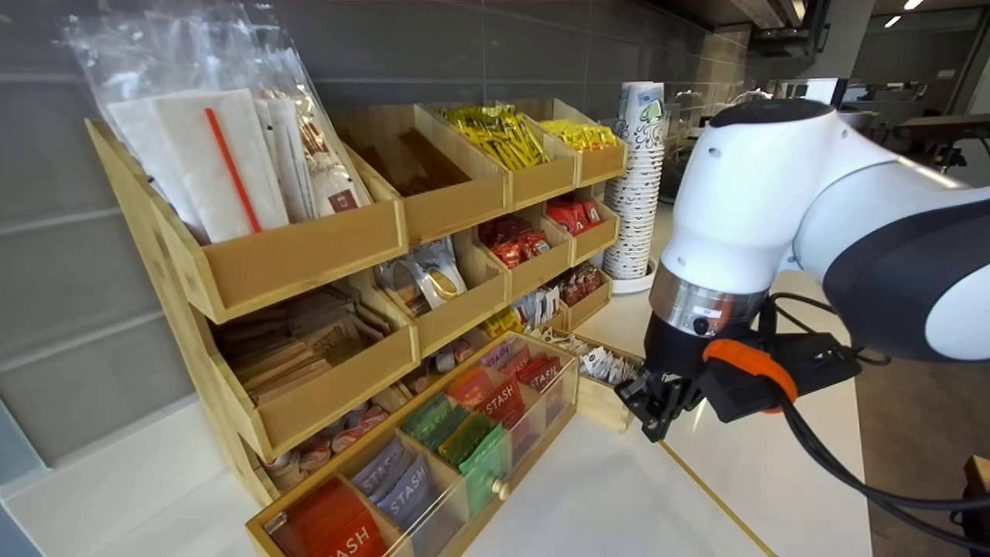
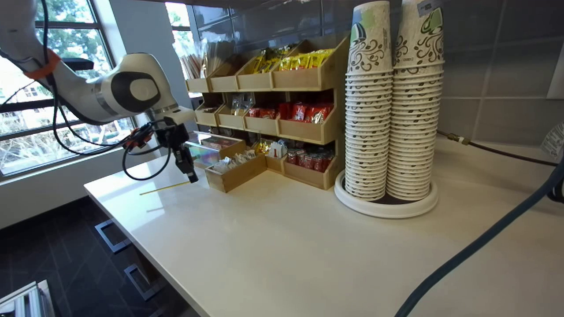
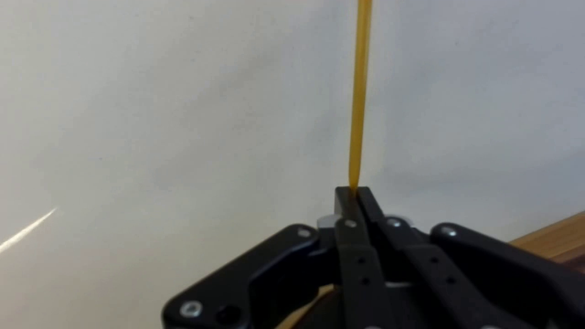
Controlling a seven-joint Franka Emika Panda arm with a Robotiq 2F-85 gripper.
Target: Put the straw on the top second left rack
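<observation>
The straw point(image 1: 715, 497) is thin, long and straight, and looks yellow-tan. My gripper point(image 1: 656, 438) is shut on one end of it. In the wrist view the straw point(image 3: 360, 87) runs straight out from between the closed fingertips point(image 3: 354, 189). In an exterior view the straw point(image 2: 165, 188) points away from the fingertips point(image 2: 193, 179), nearly level and low over the counter. The top second left rack point(image 1: 456, 207) is a light-wood slanted bin with dark brown contents. It also shows in an exterior view point(image 2: 223, 83). The gripper is well below and in front of it.
The top left bin point(image 1: 309, 255) holds tall clear bags. Bins with yellow packets point(image 1: 545, 182) lie on the other side. A tea box with a clear lid point(image 1: 503, 489) and a small packet box point(image 1: 603, 404) stand before the organiser. Stacked cups point(image 2: 368, 132) stand beside it.
</observation>
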